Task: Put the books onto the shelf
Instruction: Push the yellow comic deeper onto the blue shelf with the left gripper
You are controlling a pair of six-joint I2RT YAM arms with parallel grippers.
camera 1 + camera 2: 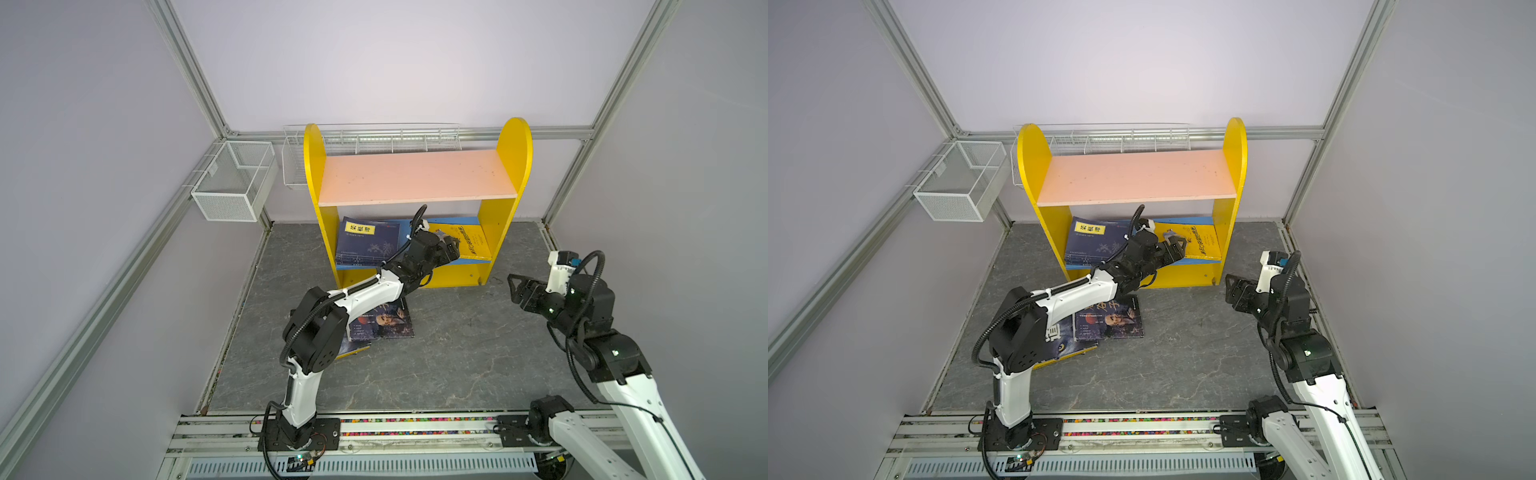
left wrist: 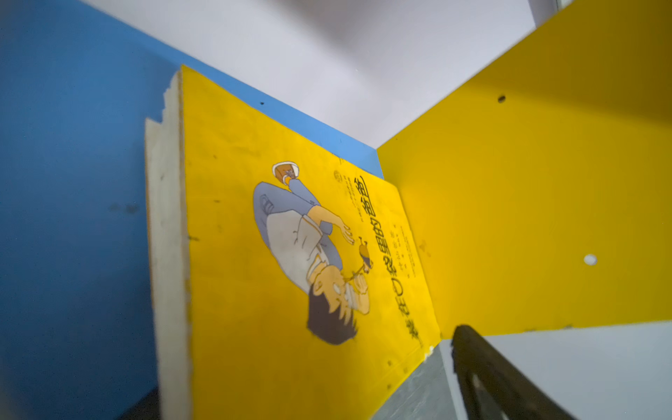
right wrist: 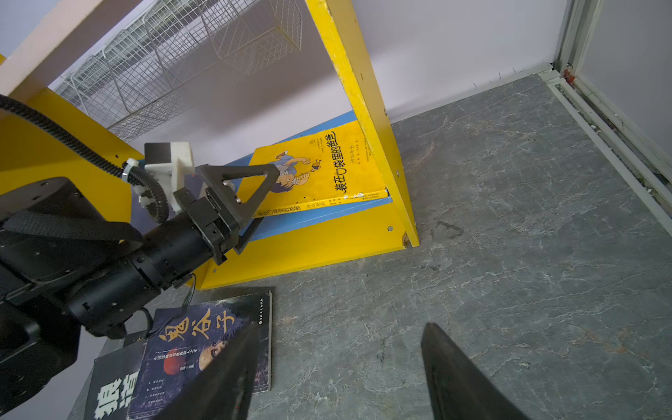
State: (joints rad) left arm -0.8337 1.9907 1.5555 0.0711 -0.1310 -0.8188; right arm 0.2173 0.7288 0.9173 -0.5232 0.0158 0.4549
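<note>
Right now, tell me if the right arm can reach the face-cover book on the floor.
Probably yes: bare floor lies between the open right tool and the face-cover book.

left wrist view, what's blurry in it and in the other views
Left wrist view: the yellow cartoon-cover book is sharp mid-cover, its near page edge blurred; right wrist view: the right gripper is a dark out-of-focus smear, the grey marbled floor crisp; both top views: aluminium frame posts splay, likely wide-angle distortion.
</note>
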